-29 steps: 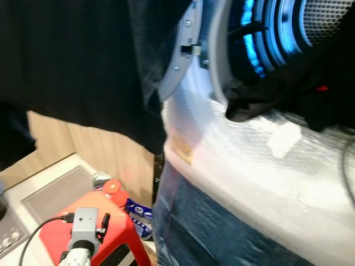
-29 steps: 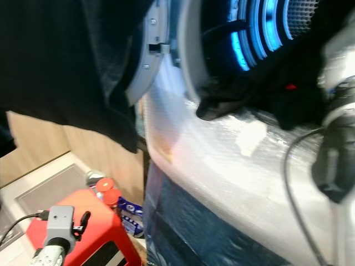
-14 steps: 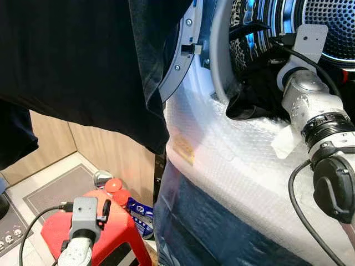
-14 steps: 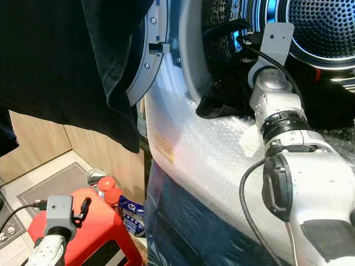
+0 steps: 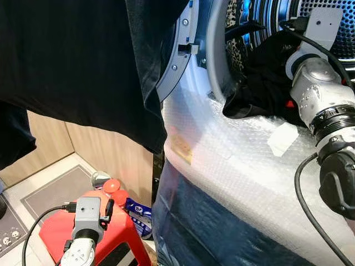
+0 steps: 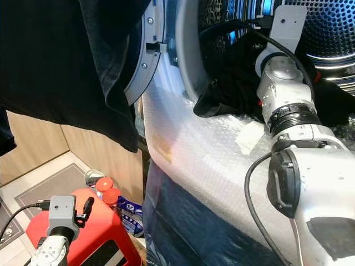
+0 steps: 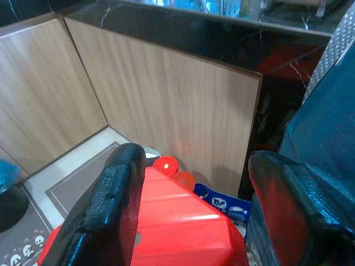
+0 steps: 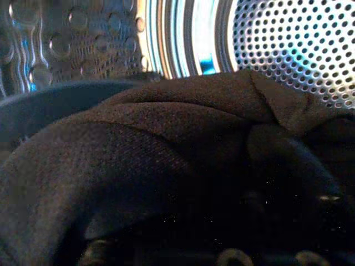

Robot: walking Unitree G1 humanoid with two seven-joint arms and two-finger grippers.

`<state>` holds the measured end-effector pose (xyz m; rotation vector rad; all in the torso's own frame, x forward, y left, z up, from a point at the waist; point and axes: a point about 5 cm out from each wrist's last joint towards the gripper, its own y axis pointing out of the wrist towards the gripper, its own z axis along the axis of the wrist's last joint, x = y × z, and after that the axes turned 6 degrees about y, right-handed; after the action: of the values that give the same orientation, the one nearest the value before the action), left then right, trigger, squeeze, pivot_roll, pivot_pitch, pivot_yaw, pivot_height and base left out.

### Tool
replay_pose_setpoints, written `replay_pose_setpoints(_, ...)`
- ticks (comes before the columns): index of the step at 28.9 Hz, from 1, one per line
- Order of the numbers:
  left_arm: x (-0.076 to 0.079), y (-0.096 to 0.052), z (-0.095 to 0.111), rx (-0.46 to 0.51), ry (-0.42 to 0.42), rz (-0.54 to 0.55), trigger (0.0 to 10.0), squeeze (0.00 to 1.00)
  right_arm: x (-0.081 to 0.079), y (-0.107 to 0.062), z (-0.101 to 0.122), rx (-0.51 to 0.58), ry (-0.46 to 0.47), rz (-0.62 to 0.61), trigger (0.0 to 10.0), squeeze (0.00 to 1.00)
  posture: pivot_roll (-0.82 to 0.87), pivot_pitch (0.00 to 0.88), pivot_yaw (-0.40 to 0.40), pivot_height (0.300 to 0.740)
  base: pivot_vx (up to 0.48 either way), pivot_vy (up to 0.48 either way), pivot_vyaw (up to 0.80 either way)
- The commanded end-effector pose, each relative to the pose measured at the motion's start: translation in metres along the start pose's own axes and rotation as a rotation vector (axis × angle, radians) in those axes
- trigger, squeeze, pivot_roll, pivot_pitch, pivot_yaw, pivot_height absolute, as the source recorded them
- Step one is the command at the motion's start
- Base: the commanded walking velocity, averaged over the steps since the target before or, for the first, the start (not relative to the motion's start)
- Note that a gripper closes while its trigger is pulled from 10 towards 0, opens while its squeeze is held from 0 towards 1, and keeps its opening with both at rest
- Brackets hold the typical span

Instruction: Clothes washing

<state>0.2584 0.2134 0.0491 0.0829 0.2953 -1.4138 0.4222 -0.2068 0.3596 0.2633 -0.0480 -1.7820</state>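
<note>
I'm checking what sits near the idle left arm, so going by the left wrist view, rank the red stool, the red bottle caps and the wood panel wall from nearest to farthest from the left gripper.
1. red stool, right below the left gripper.
2. red bottle caps, on the floor past the stool's far edge.
3. wood panel wall, upright behind the caps.

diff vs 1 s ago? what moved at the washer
The right arm, absent from the left eye view a second ago, has reached into the drum, wrist deep in the dark clothes at the opening. Its fingers are hidden by fabric. The left gripper stays over the red stool; the black hanging garment is unchanged.
</note>
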Motion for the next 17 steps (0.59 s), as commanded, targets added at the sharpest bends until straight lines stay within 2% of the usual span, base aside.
replay_pose_setpoints(1,0.004,-0.002,0.000,-0.007,0.009,-0.017,10.0,0.00,0.004,0.000,0.003,0.023,0.060,-0.029,10.0,1.00,0.11,0.000,-0.104,0.740,0.000,0.000,0.00)
replay_pose_setpoints(5,0.004,-0.005,-0.003,-0.019,0.010,-0.016,10.0,0.00,0.007,-0.002,-0.008,0.002,0.148,-0.042,10.0,1.00,0.10,0.000,-0.096,0.740,0.000,0.000,0.00)
replay_pose_setpoints(8,0.004,-0.006,-0.004,-0.022,0.009,-0.017,10.0,0.00,0.007,-0.003,-0.009,0.000,0.149,-0.032,10.0,1.00,0.10,0.000,-0.095,0.740,0.000,0.000,0.00)
replay_pose_setpoints(9,0.004,-0.007,-0.005,-0.027,0.009,-0.024,10.0,0.00,0.013,-0.005,-0.009,0.027,0.077,-0.052,10.0,1.00,0.08,0.000,-0.085,0.740,0.000,0.000,0.00)
replay_pose_setpoints(10,0.004,-0.007,-0.005,-0.027,0.009,-0.024,10.0,0.00,0.013,-0.005,-0.009,0.027,0.077,-0.052,10.0,1.00,0.08,0.000,-0.085,0.740,0.000,0.000,0.00)
replay_pose_setpoints(11,0.005,-0.007,-0.005,-0.030,0.010,-0.031,10.0,0.00,0.019,-0.009,-0.007,0.063,0.025,-0.077,10.0,1.00,0.07,0.000,-0.083,0.740,0.000,0.000,0.00)
replay_pose_setpoints(14,0.005,-0.006,-0.005,-0.032,0.013,-0.034,10.0,0.00,0.028,-0.014,-0.001,0.103,0.035,-0.123,10.0,1.00,0.07,0.000,-0.082,0.740,0.000,0.000,0.00)
replay_pose_setpoints(15,0.005,-0.005,-0.005,-0.032,0.011,-0.034,10.0,0.00,0.033,-0.018,0.004,0.152,0.024,-0.143,10.0,1.00,0.07,0.000,-0.082,0.740,0.000,0.000,0.00)
replay_pose_setpoints(17,0.005,-0.005,-0.005,-0.032,0.011,-0.035,10.0,0.00,0.033,-0.023,0.008,0.187,0.026,-0.139,10.0,1.00,0.07,0.000,-0.081,0.740,0.000,0.000,0.00)
